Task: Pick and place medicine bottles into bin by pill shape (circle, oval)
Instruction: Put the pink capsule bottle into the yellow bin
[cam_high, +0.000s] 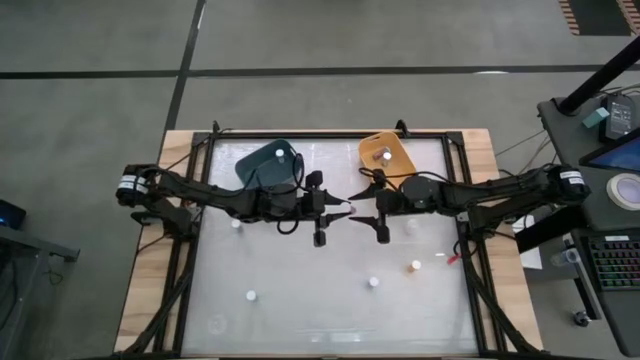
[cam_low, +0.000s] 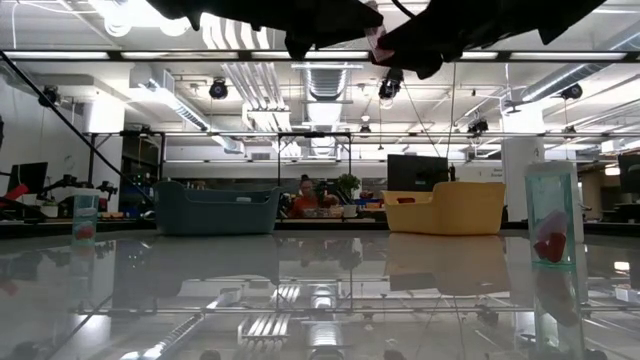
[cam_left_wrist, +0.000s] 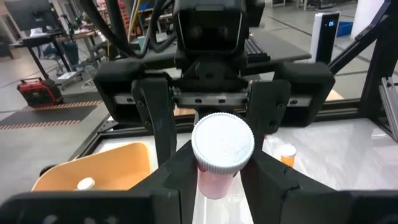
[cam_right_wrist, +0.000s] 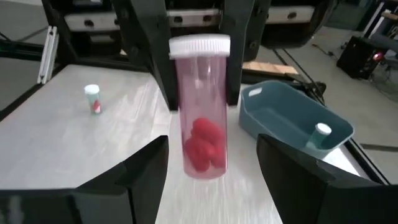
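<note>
A clear medicine bottle (cam_right_wrist: 200, 118) with a white cap and red pills hangs in the air over the table's middle, between my two grippers. My left gripper (cam_high: 338, 209) is shut on it. My right gripper (cam_high: 368, 210) faces it from the right, open. Its two fingers (cam_right_wrist: 140, 177) stand wide on either side of the bottle's lower end and do not touch it. In the low view the bottle (cam_low: 375, 32) shows at the top among the dark arms. Other bottles stand upright on the table, such as a white-capped one (cam_high: 373, 282) and an orange one (cam_high: 415, 265). My left gripper pinches the bottle's body just below the cap (cam_left_wrist: 214, 180) between its two fingers (cam_right_wrist: 151, 68). The fingers come level from the table's left. The bottle stands roughly upright, cap up, lifted clear of the table.
A blue-grey tub (cam_high: 262, 170) at the far left and a yellow tub (cam_high: 398, 150) at the far right each hold a bottle. More bottles stand at the left (cam_high: 236, 224) and near left (cam_high: 251, 296). A small red scrap (cam_high: 452, 258) lies at the right.
</note>
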